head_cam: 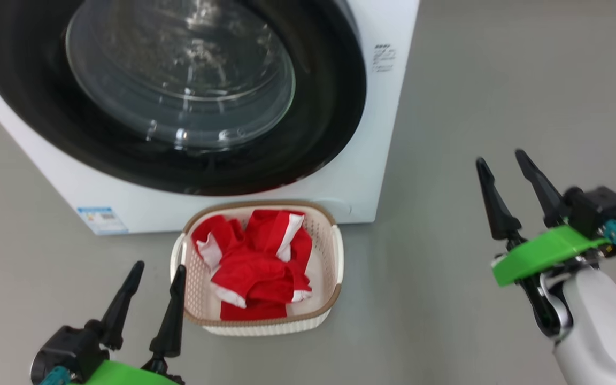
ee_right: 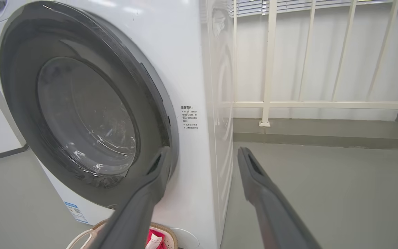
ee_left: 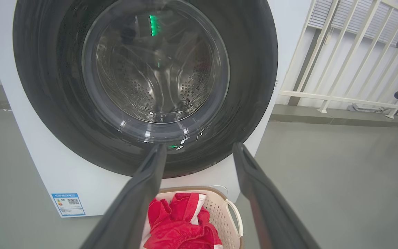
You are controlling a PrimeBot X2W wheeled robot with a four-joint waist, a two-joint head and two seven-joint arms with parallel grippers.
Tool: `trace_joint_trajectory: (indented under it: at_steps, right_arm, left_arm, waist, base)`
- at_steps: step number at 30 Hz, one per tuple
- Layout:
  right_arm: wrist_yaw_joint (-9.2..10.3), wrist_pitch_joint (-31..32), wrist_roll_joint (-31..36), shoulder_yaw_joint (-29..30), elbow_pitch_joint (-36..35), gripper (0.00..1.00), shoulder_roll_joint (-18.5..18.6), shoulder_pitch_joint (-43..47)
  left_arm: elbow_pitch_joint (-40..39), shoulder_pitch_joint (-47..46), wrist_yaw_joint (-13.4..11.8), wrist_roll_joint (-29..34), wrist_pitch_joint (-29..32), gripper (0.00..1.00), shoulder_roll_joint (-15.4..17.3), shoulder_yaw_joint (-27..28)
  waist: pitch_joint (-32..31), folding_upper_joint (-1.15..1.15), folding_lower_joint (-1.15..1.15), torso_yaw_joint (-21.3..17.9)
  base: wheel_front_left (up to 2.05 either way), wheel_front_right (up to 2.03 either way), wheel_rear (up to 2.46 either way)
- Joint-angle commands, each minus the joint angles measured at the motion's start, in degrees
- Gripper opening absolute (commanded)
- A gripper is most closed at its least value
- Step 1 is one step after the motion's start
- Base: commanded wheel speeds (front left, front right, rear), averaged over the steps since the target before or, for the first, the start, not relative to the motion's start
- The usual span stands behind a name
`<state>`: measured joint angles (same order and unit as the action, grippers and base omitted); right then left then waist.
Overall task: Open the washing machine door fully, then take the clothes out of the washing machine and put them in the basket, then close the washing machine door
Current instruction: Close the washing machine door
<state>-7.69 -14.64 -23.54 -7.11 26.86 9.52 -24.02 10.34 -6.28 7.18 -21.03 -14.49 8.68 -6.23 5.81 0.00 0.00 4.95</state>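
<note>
The washing machine door (head_cam: 179,91) lies shut against the white washing machine (head_cam: 372,160), its black rim and glass window facing me. Through the glass (ee_left: 155,69) the steel drum shows. The red clothes (head_cam: 254,262) with white trim lie heaped in the cream basket (head_cam: 335,251) on the floor just before the washer; they also show in the left wrist view, clothes (ee_left: 181,224) in basket (ee_left: 225,211). My left gripper (head_cam: 155,272) stands open beside the basket's left side. My right gripper (head_cam: 498,158) stands open to the right of the washer, holding nothing.
Grey floor (head_cam: 500,80) spreads to the right of the washer. A white railing (ee_right: 271,69) stands behind and to its right. A blue label (head_cam: 102,216) sits low on the washer's front, and a basket handle (ee_right: 81,238) peeks in the right wrist view.
</note>
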Motion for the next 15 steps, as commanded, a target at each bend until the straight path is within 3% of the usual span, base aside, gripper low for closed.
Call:
trace_joint_trajectory:
  at_steps: [1,15]
  right_arm:
    - [0.2,-0.4,0.8,0.0,-2.2,1.0,-0.2,0.9]
    - [0.2,-0.4,4.9,6.3,-11.4,1.0,-0.9,14.9]
  left_arm:
    - [-1.4,-0.3,0.3,0.9,-0.5,1.0,0.9,2.5]
    - [-2.0,5.1,0.3,1.1,-0.5,1.0,1.1,5.5]
  waist:
    - [-3.4,0.0,0.0,-2.5]
    - [-9.0,0.0,0.0,-3.5]
  base:
    - [0.0,0.0,0.0]
    - [0.0,0.0,0.0]
